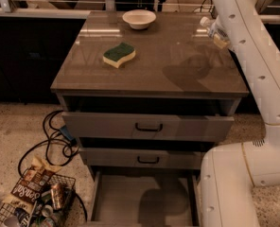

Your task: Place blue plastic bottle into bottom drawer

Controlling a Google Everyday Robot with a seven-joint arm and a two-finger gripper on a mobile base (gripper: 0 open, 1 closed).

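Observation:
The blue plastic bottle [210,27], clear with a white cap, hangs tilted above the right rear of the cabinet top, partly hidden by my white arm. My gripper [217,36] is shut on it; only a tan fingertip [221,41] shows past the arm. The bottle and arm cast a shadow on the top below. The bottom drawer [130,200] is pulled open at the foot of the cabinet, a shallow grey tray with nothing in it, far below the gripper.
A green-and-yellow sponge [119,55] and a white bowl [139,19] sit on the cabinet top [83,74]. The two upper drawers [148,126] are pushed in. My arm's lower link [230,183] stands beside the open drawer. A wire basket [31,205] and cables [55,136] lie on the floor at left.

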